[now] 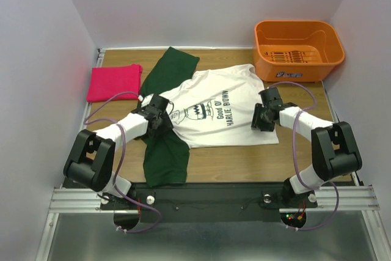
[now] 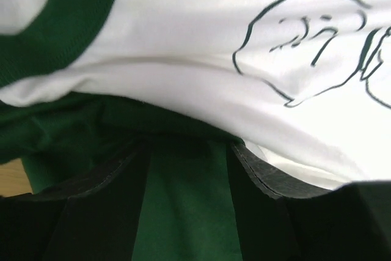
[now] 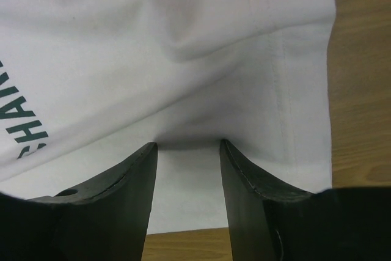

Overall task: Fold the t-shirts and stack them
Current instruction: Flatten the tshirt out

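The plain pink-red cloth t-shirt [image 1: 114, 82] lies folded into a flat rectangle at the far left corner of the wooden table [image 1: 244, 163], its long side running along the far edge. Just right of it, the white cloth t-shirt with dark green sleeves [image 1: 238, 84] is spread across the middle of the table. It lies sideways, collar to the left and hem to the right, so its long axis runs left to right. One green sleeve [image 1: 174, 68] reaches toward the far edge, the other [image 1: 166, 157] toward the near edge.

The left tool [image 2: 189, 145] is down at the collar end, jaws part-way apart and astride green cloth. The right tool [image 3: 188, 145] sits at the hem, jaws likewise part-way apart, with white cloth puckered at their tips. An orange plastic basket [image 1: 305, 71] stands in the far right corner.
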